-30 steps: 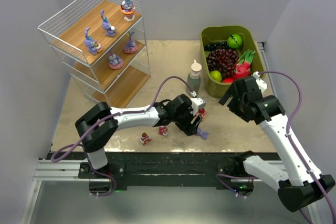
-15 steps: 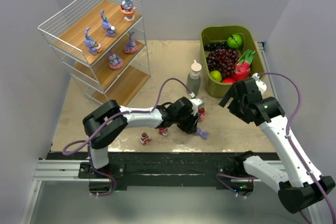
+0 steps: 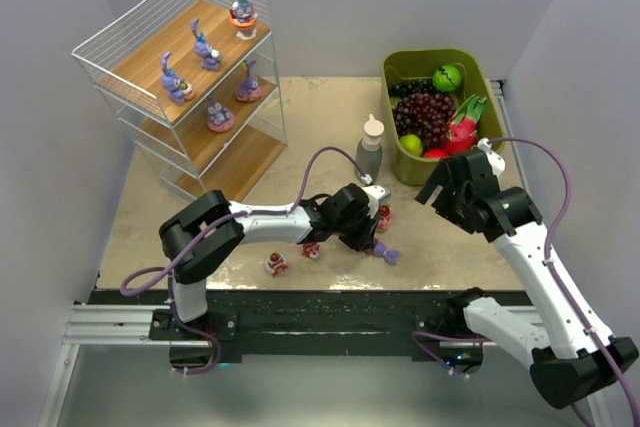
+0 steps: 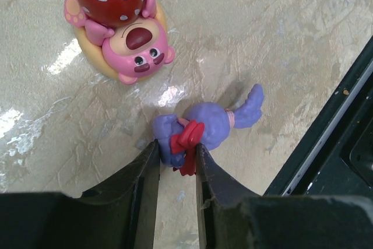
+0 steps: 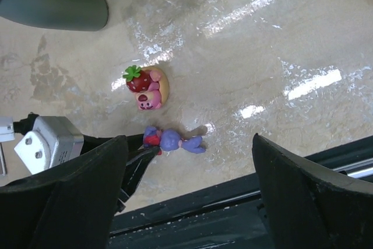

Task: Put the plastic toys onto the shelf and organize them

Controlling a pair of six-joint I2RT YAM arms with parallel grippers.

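1. Left claw (image 4: 176, 148): nearly closed, pinching the purple bunny (image 4: 213, 126) lying on the counter (image 4: 280, 39).
2. Just past its tips: pink bear toy (image 4: 125, 33).
3. Right claw (image 5: 189, 196): spread wide, empty, above both.
4. Shelf (image 3: 140, 62): well apart from both claws.

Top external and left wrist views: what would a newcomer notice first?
The left gripper pinching a purple bunny lying on its side near the table's front edge, with a pink strawberry-topped bear toy just beyond it. Then the wire shelf at far left, already holding five bunny figurines.
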